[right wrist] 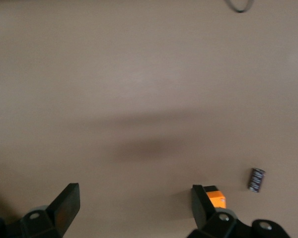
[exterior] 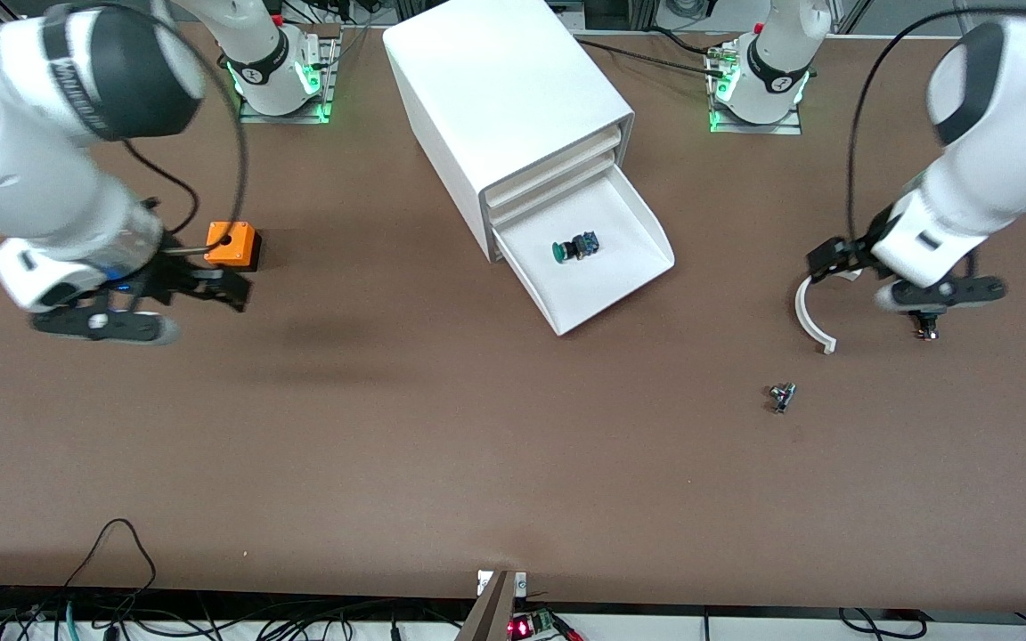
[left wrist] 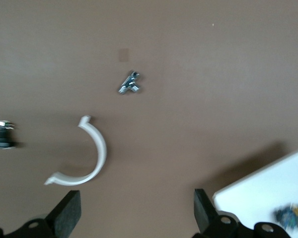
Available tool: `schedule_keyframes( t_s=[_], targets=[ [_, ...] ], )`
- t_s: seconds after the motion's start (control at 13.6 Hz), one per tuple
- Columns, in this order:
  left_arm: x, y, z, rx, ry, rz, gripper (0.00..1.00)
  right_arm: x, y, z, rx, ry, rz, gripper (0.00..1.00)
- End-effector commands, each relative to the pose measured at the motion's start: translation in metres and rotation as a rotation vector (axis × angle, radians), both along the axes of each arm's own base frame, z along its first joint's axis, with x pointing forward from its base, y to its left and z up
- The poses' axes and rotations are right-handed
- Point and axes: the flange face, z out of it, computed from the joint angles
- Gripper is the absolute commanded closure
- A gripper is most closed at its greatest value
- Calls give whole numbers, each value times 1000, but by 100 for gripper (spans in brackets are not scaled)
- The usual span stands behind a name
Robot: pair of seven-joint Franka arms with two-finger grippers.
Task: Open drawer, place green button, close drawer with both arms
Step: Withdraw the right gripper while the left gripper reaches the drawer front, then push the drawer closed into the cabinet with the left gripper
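Observation:
The white cabinet [exterior: 513, 107] stands at the table's middle, near the robots' bases. Its bottom drawer [exterior: 633, 214] is pulled open. The green-capped button [exterior: 575, 247] lies on its side in the drawer. A corner of the drawer [left wrist: 268, 191] and the button [left wrist: 290, 215] also show in the left wrist view. My left gripper [exterior: 838, 254] is open and empty, over the table toward the left arm's end [left wrist: 136, 215]. My right gripper [exterior: 219, 280] is open and empty beside the orange cube [exterior: 232, 245], over bare table [right wrist: 134, 206].
A white curved strip [exterior: 811, 316] lies under the left gripper, with a small black and silver button part [exterior: 925, 328] beside it. A small metal part [exterior: 781, 396] lies nearer the front camera. The orange cube [right wrist: 216, 198] and a small dark part [right wrist: 257, 179] show in the right wrist view.

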Motion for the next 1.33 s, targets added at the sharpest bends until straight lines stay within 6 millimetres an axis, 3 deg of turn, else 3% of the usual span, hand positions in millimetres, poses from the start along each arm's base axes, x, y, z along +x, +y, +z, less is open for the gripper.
schedule_keyframes(
  t_s=[0.0,0.15,0.37,0.52,0.74,1.25],
  targets=[
    [0,-44,-77,-36,-23,131,0,-9,-57,8,-6,31,-101,0],
    [2,-77,-118,-45,-6,215,0,-16,-105,21,-6,30,-161,0],
    [-1,-121,-175,-69,-11,309,0,-46,-159,2,-6,97,-27,0],
    [-15,-155,-208,-81,-10,356,0,-73,-162,1,-3,84,-19,0],
    [-32,-179,-228,-66,24,374,0,-101,-158,4,1,88,-12,0],
    [-137,-259,-236,-53,124,160,0,-100,-154,8,3,77,26,0]
  ],
)
